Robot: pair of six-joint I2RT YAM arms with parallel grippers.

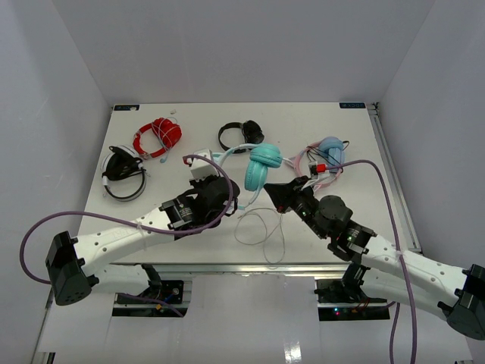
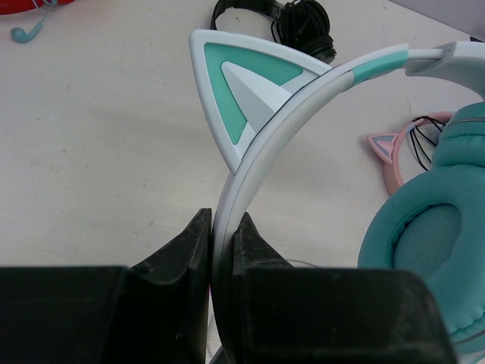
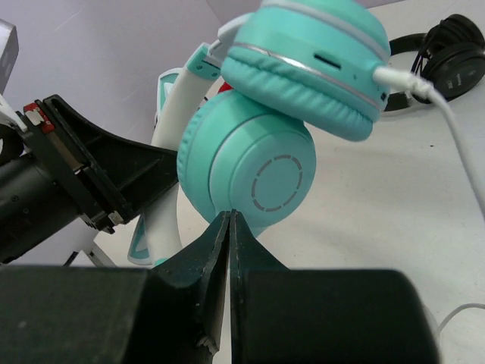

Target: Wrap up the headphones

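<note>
The teal headphones (image 1: 261, 167) are at the table's middle, cups stacked, held up off the table. My left gripper (image 1: 231, 199) is shut on their white-and-teal headband (image 2: 303, 98), just below a cat ear (image 2: 242, 83); one padded cup (image 2: 432, 250) is to its right. My right gripper (image 1: 274, 191) is shut, its tips (image 3: 229, 216) touching the underside of the lower cup (image 3: 250, 167); nothing shows between the jaws. The thin white cable (image 3: 455, 136) leaves the upper cup and lies in loose loops (image 1: 265, 231) on the table near the front edge.
Red headphones (image 1: 158, 136) lie at the back left, black-and-white ones (image 1: 123, 173) at the left, black ones (image 1: 241, 135) behind the teal pair, and pink-banded light-blue cat-ear ones (image 1: 327, 155) at the right. A rail (image 1: 390, 167) runs along the table's right edge.
</note>
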